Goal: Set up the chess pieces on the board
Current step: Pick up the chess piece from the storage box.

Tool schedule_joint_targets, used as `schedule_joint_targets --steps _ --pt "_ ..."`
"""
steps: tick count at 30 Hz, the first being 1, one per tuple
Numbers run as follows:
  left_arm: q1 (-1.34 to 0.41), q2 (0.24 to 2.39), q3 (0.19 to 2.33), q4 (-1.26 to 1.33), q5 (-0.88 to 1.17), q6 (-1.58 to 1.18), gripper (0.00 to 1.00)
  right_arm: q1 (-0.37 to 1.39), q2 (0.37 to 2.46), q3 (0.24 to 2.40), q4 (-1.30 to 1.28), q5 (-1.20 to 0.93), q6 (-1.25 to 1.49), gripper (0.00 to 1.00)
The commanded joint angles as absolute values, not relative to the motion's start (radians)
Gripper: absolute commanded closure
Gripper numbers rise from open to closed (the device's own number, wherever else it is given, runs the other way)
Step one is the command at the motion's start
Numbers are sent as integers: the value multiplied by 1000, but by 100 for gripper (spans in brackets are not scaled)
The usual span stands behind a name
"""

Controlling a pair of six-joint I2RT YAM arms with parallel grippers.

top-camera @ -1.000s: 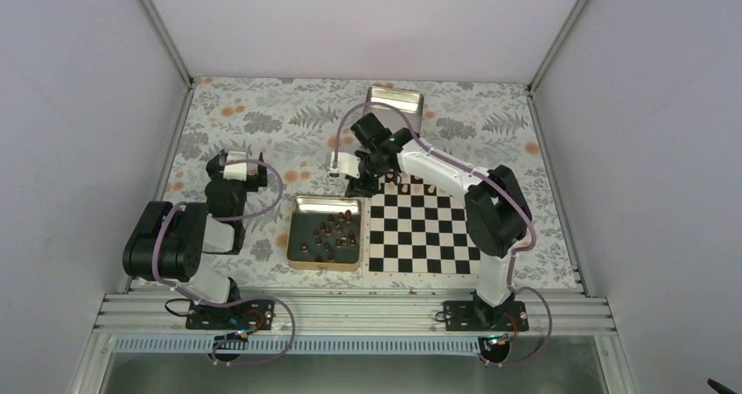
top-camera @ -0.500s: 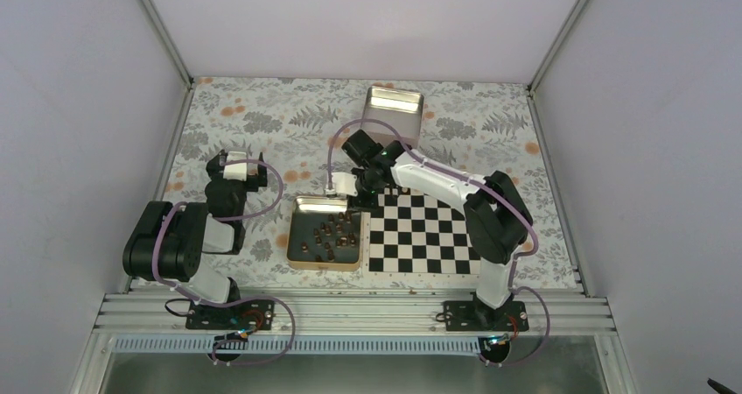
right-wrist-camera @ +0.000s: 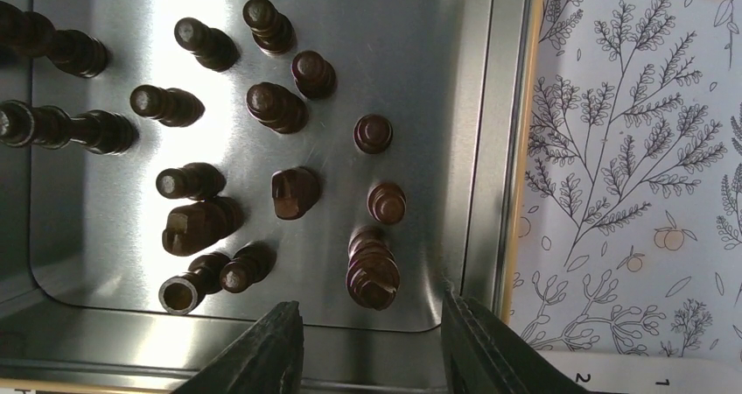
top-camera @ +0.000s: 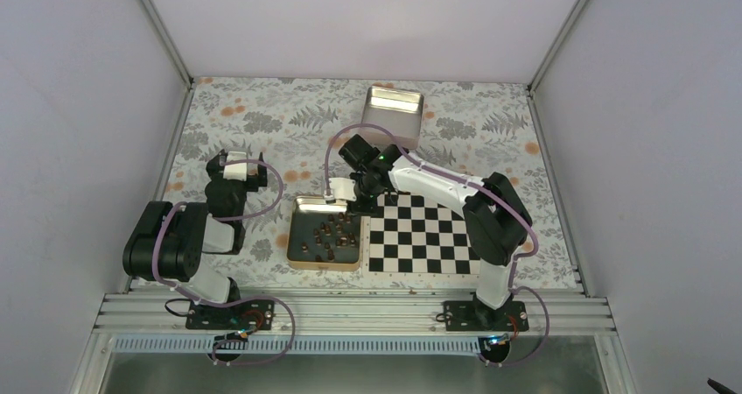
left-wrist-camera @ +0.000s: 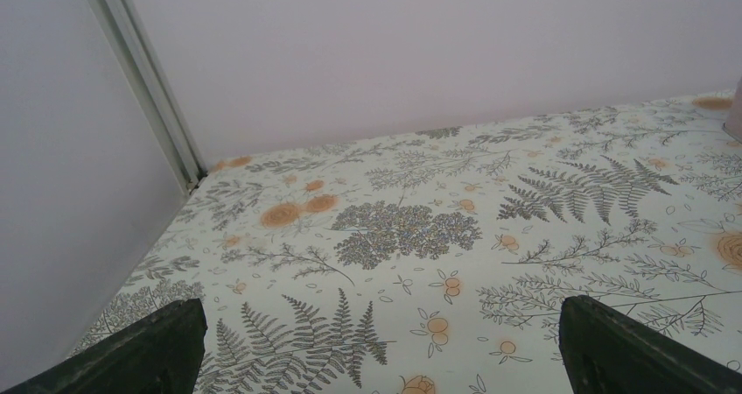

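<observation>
Dark brown wooden chess pieces (right-wrist-camera: 293,191) next: right fingers (right-wrist-camera: 262,359) just left the checked board (top-camera: 420,236) for the gold-rimmed tray (top-camera: 290,236), half-open, empty.

On my feed I see a gold-rimmed metal tray (top-camera: 306,212) lying flat on a fern-and-flower tablecloth (top-camera: 254,123), a silver tin (top-camera: 394,107) well behind the tray and slightly right, and a metal rail (top-camera: 350,311) in front of the tray.

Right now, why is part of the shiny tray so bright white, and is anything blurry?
Right wrist view: light glare whitens the floor of the gold-rimmed steel tray; the small dark brown wooden chess pieces look sharp, the right claw a bit softer. Top view: even light, pieces mere specks.
</observation>
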State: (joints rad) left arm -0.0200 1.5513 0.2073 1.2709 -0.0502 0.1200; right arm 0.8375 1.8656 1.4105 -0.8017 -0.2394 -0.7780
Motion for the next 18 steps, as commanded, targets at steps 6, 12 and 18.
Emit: schedule_joint_targets --steps 6,12,18 --pt "-24 1563 212 1323 -51 115 0 848 1895 1420 -791 -246 -783 59" --pt "-23 1563 212 1324 -51 115 0 849 1918 1431 -786 -249 -782 61" --pt "-23 1562 212 1323 -49 115 0 851 1928 1423 -770 -250 -778 65"
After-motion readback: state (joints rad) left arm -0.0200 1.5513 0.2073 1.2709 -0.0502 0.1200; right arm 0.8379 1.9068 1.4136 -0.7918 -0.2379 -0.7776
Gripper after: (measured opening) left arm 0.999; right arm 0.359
